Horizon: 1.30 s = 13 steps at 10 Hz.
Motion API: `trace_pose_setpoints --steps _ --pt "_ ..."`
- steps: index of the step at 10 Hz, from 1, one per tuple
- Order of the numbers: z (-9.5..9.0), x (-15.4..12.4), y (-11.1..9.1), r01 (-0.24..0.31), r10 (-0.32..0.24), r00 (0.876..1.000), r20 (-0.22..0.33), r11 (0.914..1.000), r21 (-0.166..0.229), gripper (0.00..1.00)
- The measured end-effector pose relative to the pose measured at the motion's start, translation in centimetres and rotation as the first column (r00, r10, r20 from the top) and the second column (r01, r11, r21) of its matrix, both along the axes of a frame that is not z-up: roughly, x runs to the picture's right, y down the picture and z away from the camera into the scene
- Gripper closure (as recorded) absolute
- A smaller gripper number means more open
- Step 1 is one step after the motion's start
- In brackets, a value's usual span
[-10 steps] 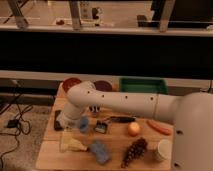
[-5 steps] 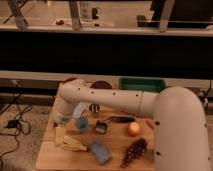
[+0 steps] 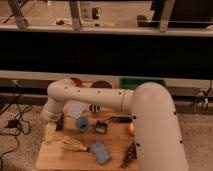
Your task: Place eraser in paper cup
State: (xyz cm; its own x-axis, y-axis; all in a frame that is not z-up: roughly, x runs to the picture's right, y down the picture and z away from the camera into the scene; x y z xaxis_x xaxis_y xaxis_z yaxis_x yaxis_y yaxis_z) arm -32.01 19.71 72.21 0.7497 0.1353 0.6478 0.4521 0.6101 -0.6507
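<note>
**Pickup not yet begun**

Past the blue sponge-like pad [image 3: 100, 151] up front, poised low with the gripper [image 3: 50, 131] at the wooden table's [image 3: 52, 156] left edge; cannot tell its grasp. Leaves the small flat black rectangular eraser [image 3: 101, 126] by the gripper, unheld. No sighting of the off-white paper cup, probably behind the white arm [image 3: 95, 95].

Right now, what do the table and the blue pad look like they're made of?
Table: looks like wood, pale tan and matte, a plain flat board. Blue pad: likely foam or sponge, dull and soft-looking, though fabric is possible. The hand hangs over the table's left edge.
</note>
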Motion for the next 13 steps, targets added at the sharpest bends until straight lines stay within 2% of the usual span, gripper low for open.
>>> trace_pose_setpoints --steps 5,7,8,11,13 --pt "0.2 0.1 0.0 -0.003 0.003 1.0 -0.004 1.0 -0.002 0.06" --pt "1.6 0.2 -1.3 -0.043 0.043 0.999 -0.013 0.9987 0.028 0.06" --pt "2.9 0.1 -2.6 -0.055 0.056 0.998 -0.016 0.9976 0.043 0.06" --pt "5.7 -0.3 -5.0 -0.071 0.072 0.997 -0.018 0.9955 0.063 0.06" --pt "6.3 -0.5 -4.7 -0.079 0.08 0.997 -0.014 0.9951 0.059 0.06"
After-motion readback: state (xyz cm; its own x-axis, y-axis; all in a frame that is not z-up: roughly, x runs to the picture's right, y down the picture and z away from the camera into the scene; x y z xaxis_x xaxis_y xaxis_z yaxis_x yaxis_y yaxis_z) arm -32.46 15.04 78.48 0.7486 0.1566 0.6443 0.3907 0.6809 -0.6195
